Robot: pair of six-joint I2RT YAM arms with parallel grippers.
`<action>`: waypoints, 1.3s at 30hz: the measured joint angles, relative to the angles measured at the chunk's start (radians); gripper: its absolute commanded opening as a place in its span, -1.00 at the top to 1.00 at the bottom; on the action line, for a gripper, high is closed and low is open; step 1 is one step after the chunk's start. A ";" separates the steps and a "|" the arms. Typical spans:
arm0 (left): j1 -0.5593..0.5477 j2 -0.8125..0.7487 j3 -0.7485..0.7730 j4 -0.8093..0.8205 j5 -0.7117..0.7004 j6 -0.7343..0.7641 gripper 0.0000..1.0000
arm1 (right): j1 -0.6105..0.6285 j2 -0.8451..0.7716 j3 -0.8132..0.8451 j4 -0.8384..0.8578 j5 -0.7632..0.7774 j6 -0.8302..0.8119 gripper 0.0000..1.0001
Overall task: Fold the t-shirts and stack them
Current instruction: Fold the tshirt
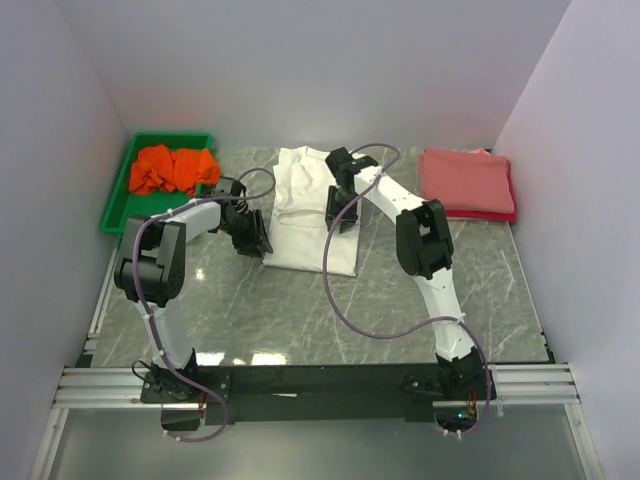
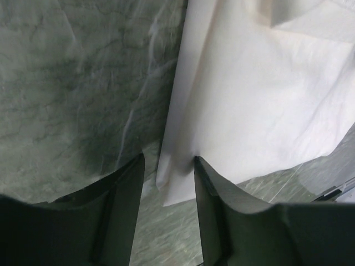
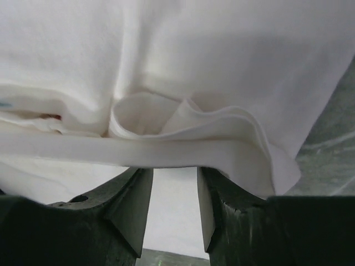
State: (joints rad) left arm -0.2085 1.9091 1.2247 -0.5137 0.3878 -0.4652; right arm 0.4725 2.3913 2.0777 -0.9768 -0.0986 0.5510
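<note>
Right gripper down on bunched white t-shirt, grasp unclear; left gripper parted astride its corner.

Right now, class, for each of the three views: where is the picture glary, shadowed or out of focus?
Top view: sharp, with pale reflections on the table. Left wrist: the left end effector is dark and soft-edged, the white shirt evenly lit. Right wrist: the white shirt fills most of the frame, bright, folds softly shadowed.
</note>
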 measured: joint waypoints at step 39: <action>-0.005 -0.074 -0.113 0.001 0.031 0.010 0.16 | 0.033 -0.544 -0.697 0.254 0.022 0.133 0.04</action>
State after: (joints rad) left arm -0.2138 1.8355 1.1122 -0.5125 0.4191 -0.4549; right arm 0.5056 1.8477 1.3811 -0.7223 -0.0765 0.6842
